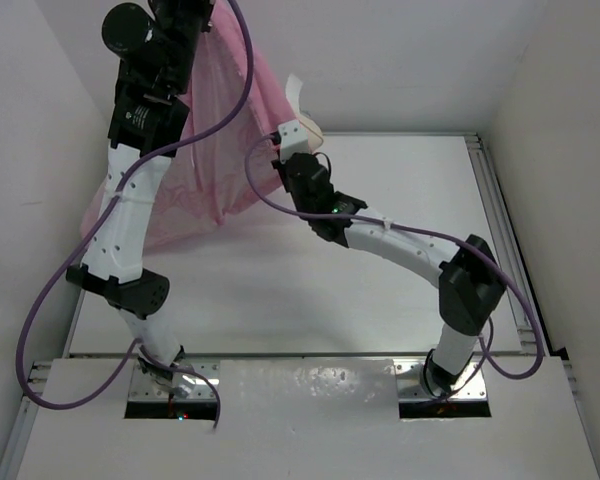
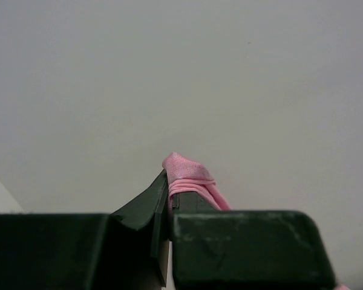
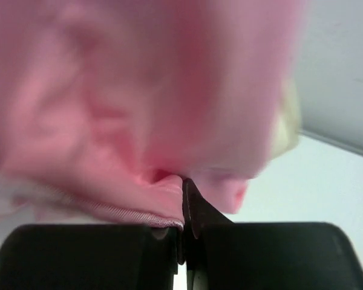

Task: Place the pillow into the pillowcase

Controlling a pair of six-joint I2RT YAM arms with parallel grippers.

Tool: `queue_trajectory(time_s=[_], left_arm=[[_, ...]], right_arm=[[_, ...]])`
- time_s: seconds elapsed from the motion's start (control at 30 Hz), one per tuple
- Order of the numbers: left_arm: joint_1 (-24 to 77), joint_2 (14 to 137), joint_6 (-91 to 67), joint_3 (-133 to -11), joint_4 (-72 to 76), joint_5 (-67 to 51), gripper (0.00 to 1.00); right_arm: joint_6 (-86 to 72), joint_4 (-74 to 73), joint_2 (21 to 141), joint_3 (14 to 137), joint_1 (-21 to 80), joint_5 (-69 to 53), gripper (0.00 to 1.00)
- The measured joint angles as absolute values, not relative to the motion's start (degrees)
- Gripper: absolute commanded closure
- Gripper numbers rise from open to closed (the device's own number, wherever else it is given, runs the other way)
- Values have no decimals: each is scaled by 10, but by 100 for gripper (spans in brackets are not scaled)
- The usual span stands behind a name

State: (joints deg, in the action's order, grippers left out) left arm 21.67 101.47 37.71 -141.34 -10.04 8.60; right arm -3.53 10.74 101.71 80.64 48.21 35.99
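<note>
Pillowcase: pink satin sack hanging in the upper left of the top view. Its lower folds trail onto the white counter.
Pillow: only a blurred cream sliver shows, at the right edge of the pink cloth in the right wrist view. I cannot tell how much of it sits inside the sack.
Left fingers: closed, pinching a small bunched tuft of pink satin, held high against the bare wall.
Right fingers: closed on a fold of the same pink cloth, at the sack's right edge, upper centre of the top view.
Texture: the satin is glossy, thin and a little see-through, and it falls in loose creases with no stiffness.
Handling, case: I judge it light, limp and slippery. A thin pinch could slide out, so I would hold doubled cloth at the hem.
Handling, pillow: I judge it plump, soft, light and squashable. I would take it by a corner or edge, and it should slide easily on satin.
Stage: my guess is the sack is being held up by two points so the cushion settles down into it.
</note>
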Motion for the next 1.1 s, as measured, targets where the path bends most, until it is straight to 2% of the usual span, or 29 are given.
queue_trajectory(time_s=[0.17,0.3,0.37,0.43,0.67,0.77,0.93,1.1], left_arm=[[202,996,388,-1373,-72,100,100],[178,994,395,-1350,-27,116,100],[168,996,396,-1350,-8,124,100],[158,998,395,-1353,0,132,100],[170,1001,385,-1363,-7,111,100],[172,997,387,-1337,-2,103,100],[153,1015,394,-1330,-1,112,100],[137,1009,386,-1333,-39,85,100]], right_arm=[[9,118,1001,858,405,359,100],[61,99,1008,1042,327,335,100],[82,107,1022,1160,312,316,100],[103,131,1013,1226,315,295,100],[123,208,874,1145,349,235,100],[113,197,881,1151,329,234,100],[100,143,946,1225,295,221,100],[97,103,939,1215,283,209,100]])
